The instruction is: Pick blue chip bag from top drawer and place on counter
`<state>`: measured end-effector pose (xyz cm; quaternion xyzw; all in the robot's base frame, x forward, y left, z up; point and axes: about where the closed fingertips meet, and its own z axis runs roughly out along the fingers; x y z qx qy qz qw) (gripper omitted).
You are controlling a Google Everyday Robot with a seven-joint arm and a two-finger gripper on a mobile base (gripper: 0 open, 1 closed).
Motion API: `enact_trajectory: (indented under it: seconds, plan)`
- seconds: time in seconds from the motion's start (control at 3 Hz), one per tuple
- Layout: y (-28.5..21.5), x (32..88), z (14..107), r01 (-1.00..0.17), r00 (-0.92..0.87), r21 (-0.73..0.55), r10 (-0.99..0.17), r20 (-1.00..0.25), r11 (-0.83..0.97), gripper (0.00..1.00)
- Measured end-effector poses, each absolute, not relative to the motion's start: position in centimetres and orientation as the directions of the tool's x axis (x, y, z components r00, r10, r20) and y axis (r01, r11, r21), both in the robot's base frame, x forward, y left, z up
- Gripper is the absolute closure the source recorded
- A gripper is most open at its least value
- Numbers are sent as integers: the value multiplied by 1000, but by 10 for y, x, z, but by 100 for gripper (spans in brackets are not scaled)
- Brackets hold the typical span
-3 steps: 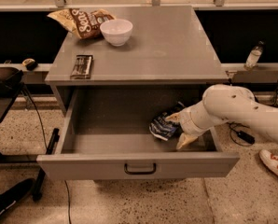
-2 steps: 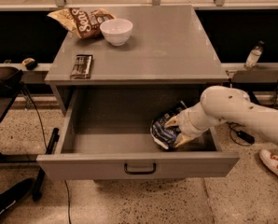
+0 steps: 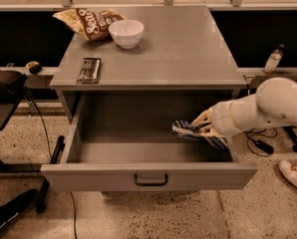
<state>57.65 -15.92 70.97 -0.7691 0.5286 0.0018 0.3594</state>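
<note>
Gripper (image 3: 202, 126) inside top drawer (image 3: 88, 177) at right, fingers (image 3: 203, 118) clamped on blue chip bag (image 3: 185, 129) (markings unreadable), counter (image 3: 178, 44) above

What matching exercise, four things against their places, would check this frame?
Things:
1 blue chip bag
2 white bowl
3 dark bar
4 tool

Places:
A counter, front left
B reaching into the top drawer from the right, shut on a bag
C counter's rear, beside the tan chip bag
D held inside the drawer's right side

Pairs: 1-D, 2-C, 3-A, 4-B.
</note>
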Motion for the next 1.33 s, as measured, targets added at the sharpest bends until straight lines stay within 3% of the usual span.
enact_trajectory:
  seconds: [0.67, 1.33]
  plan:
    - [-199, 544, 870, -693, 458, -707, -843, -283, -139, 100]
    - [-138, 596, 992, -502, 466, -800, -882, 69, -328, 100]
